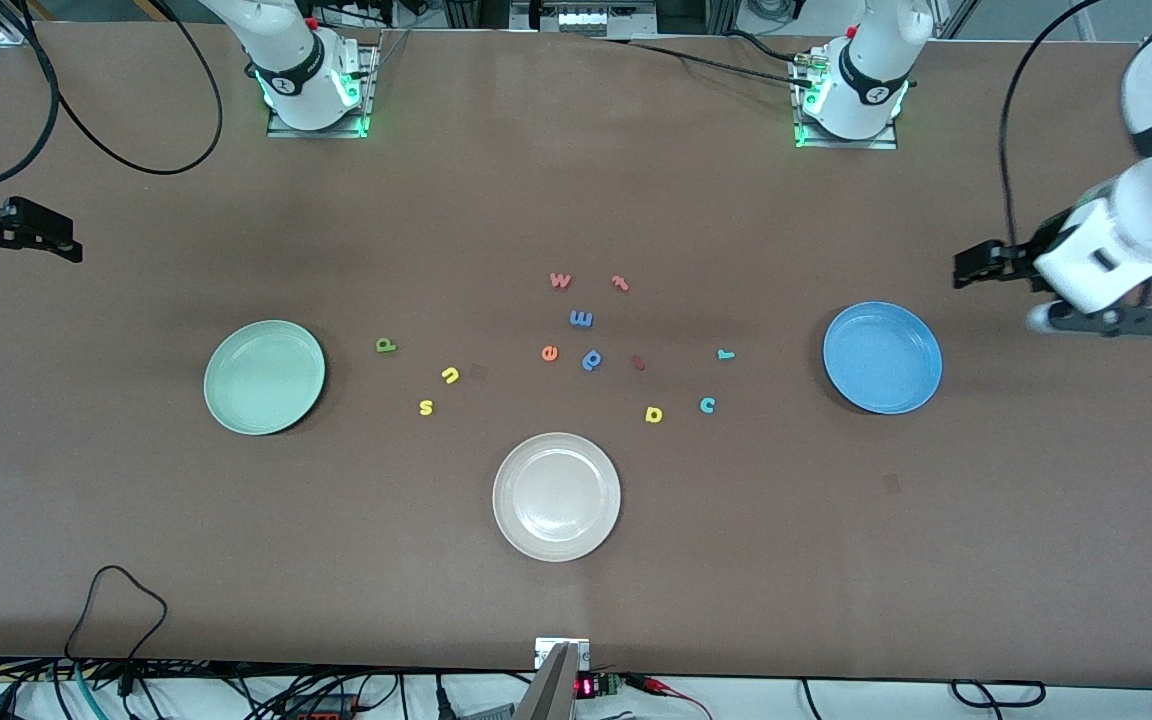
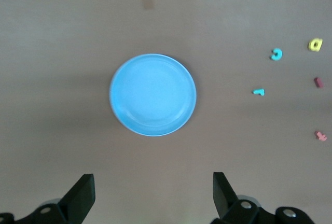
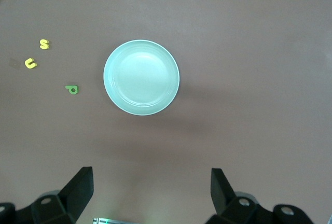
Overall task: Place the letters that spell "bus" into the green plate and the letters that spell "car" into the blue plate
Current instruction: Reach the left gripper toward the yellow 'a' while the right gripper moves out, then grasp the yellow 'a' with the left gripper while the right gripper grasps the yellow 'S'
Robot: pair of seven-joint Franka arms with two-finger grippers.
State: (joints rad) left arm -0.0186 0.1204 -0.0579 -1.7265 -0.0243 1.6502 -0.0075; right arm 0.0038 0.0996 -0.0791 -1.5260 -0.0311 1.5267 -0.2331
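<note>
The green plate (image 1: 264, 377) (image 3: 141, 77) lies toward the right arm's end, with the dark green p (image 1: 386, 345) (image 3: 72, 89), yellow u (image 1: 450, 375) (image 3: 30, 63) and yellow s (image 1: 426, 407) (image 3: 44, 44) on the table beside it. The blue plate (image 1: 882, 357) (image 2: 153, 94) lies toward the left arm's end, near the teal c (image 1: 707, 405) (image 2: 276, 54), yellow a (image 1: 653, 414) (image 2: 315, 44) and teal r (image 1: 726, 354) (image 2: 259, 92). Both plates hold nothing. My left gripper (image 1: 966, 270) (image 2: 154, 195) hangs open over bare table by the blue plate. My right gripper (image 1: 71, 245) (image 3: 151, 190) hangs open over the table's end by the green plate.
A white plate (image 1: 556, 496) sits nearer the front camera at mid-table. Other letters lie in the middle: a pink w (image 1: 560, 280), red-orange t (image 1: 620, 283), blue m (image 1: 581, 319), orange e (image 1: 550, 352), blue p (image 1: 592, 360) and a dark red piece (image 1: 639, 363).
</note>
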